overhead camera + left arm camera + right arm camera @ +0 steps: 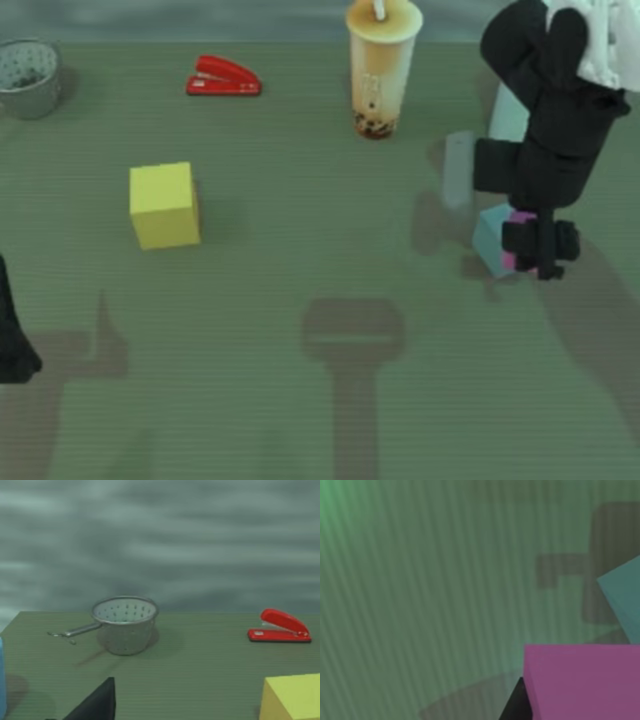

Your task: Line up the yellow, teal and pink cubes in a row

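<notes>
Yellow and matte, the largest cube (164, 205) sits well to the left of the milk-tea cup (381, 68) and nearer the camera, its faces plain and a little turned on the green table (300, 400). Farther left of the cup, at the far corner, a metal colander (28, 78) stands with nothing visible inside; a red stapler (223, 77) lies between it and the cup. The cup holds pale tea with dark pearls at the bottom. Right of the cup and nearer, the teal cube (490, 240) rests on the table, and the right gripper (537, 243) is clamped on the small pink cube (520, 218) just beside it. The left arm is parked at the table's left edge; its claw state cannot be told.
</notes>
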